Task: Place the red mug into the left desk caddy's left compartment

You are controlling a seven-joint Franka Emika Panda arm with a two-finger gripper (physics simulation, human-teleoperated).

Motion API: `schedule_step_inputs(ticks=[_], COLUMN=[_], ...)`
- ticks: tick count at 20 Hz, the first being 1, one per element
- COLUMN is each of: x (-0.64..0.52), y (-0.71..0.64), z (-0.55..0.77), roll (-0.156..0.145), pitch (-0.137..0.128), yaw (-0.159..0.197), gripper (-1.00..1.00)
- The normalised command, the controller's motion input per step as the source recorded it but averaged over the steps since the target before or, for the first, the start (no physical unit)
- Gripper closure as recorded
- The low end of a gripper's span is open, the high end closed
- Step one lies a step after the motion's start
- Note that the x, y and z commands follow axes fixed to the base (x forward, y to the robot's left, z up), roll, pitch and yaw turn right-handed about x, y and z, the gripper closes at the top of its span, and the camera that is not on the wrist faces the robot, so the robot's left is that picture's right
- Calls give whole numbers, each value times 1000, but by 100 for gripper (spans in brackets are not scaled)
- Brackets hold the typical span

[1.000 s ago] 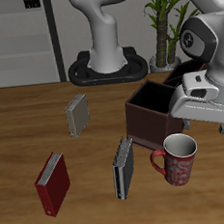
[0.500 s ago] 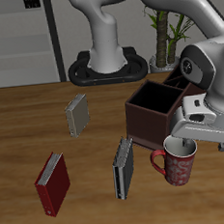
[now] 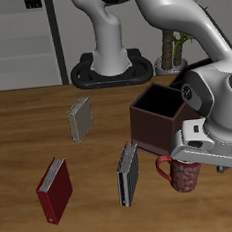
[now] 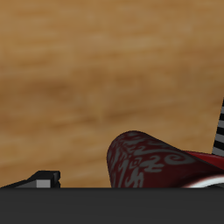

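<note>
The red mug [image 3: 177,175] stands upright on the table just in front of the left desk caddy [image 3: 150,133], a dark maroon box with a black inside. My gripper [image 3: 191,161] has come down onto the mug's rim, and its body hides the mug's mouth and the far end of the caddy. Only the mug's speckled side and loop handle show in the exterior view. In the wrist view the mug [image 4: 144,163] is very close, and one dark fingertip [image 4: 42,178] stands wide of it. The fingers appear spread, with no grip on the mug.
A dark book [image 3: 128,173] stands on edge right beside the mug. A red book [image 3: 53,189] lies nearer the front edge, and a grey book [image 3: 80,118] is farther back. The robot's base [image 3: 112,70] and a plant [image 3: 169,38] are behind the caddy.
The gripper has dropped from above the caddy's end down and forward onto the mug, now covering its rim. The mug, caddy and books have not moved.
</note>
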Motion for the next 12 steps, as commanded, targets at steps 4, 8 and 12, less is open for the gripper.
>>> schedule_step_inputs(ticks=[4,8,12], x=[-32,-22,-111], y=[-137,-59,-65], z=[-161,58,279], roll=[-13,-13,0], pitch=[19,-10,-37], yaw=[-27,-5,10], gripper=[100,100,100])
